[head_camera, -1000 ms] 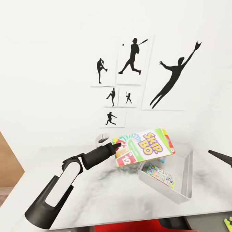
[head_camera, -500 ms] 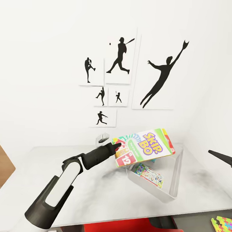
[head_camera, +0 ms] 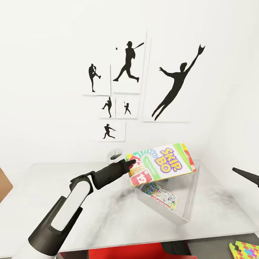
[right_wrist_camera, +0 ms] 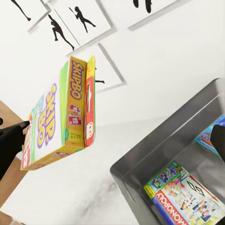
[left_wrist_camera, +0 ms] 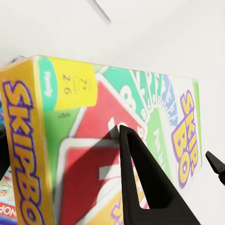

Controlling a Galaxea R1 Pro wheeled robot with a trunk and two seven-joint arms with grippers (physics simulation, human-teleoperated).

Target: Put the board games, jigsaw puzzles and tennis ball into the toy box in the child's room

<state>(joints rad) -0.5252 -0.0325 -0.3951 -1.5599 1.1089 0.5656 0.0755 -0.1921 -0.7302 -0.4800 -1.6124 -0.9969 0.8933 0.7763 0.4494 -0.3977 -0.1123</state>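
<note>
Your view has swung right since a second ago. The left pincer (head_camera: pixel 132 163) stays clamped on the flat green-yellow-red SKIP-BO board game box (head_camera: pixel 162 163), hanging over the pale grey toy box (head_camera: pixel 186 200) at its 11 o'clock rim on the desk (head_camera: pixel 45 193); lower it in next.

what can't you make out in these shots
- Head view: right gripper cut off by the frame edge, so open or shut is unclear.
- Head view: jigsaw puzzle cropped at the corner.
- Head view: toy box contents partly hidden behind the SKIP-BO box held in the left gripper.
- Right wrist view: blue box cut by the edge.
</note>
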